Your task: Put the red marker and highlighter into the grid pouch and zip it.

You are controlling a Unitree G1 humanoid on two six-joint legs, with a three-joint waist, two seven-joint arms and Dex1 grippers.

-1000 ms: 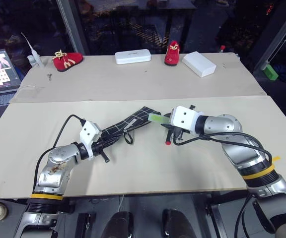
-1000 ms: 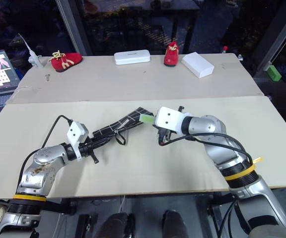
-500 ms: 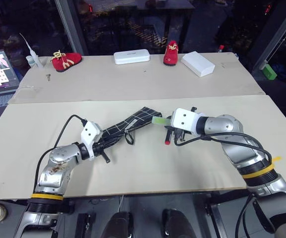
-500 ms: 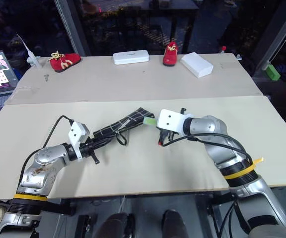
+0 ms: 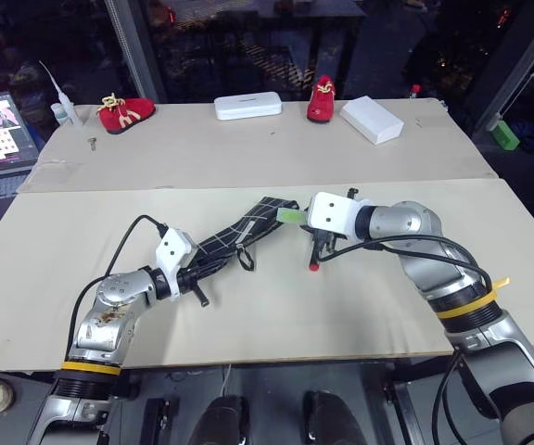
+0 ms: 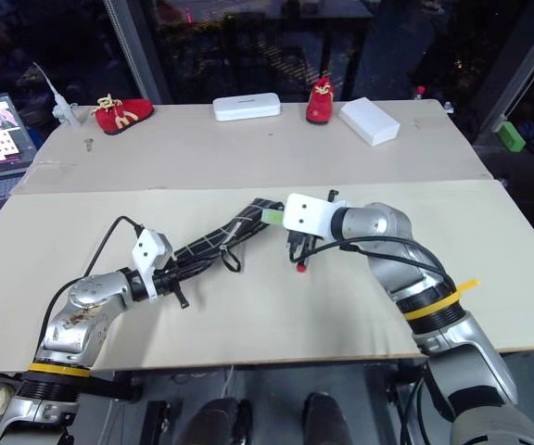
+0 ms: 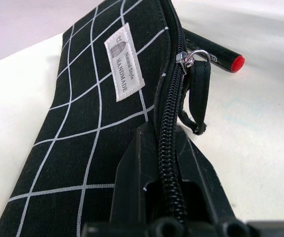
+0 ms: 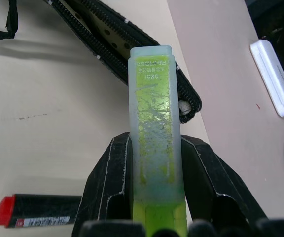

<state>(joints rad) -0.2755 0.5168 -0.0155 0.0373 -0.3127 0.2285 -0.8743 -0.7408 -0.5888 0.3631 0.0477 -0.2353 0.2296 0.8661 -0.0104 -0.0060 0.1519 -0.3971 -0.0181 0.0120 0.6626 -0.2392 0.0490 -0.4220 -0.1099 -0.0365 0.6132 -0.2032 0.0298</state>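
Light-green plastic, the highlighter point(image 8: 156, 133) is clamped between the 2 black fingers of the right tool point(image 8: 157, 197), gripped near its back end. Its long axis runs straight out along the fingers, and its pale capped end points at the open far end of the grid pouch point(image 5: 239, 234), just beside the zip teeth there. The red marker point(image 5: 316, 252) lies on the table point(image 5: 276, 315) under this tool, its long axis running roughly toward the robot, its red tip nearest the robot.

The left tool point(image 5: 191, 275) is pinched tight on the near end of the pouch, its fingers closed over the zip edge. From there the pouch stretches diagonally away and to the right, label side up, the black zip-pull loop point(image 7: 197, 101) hanging off its edge.

Across the table at the back stand 2 red shoes point(image 5: 125, 111), a white case point(image 5: 247, 107) and a white box point(image 5: 371, 120).
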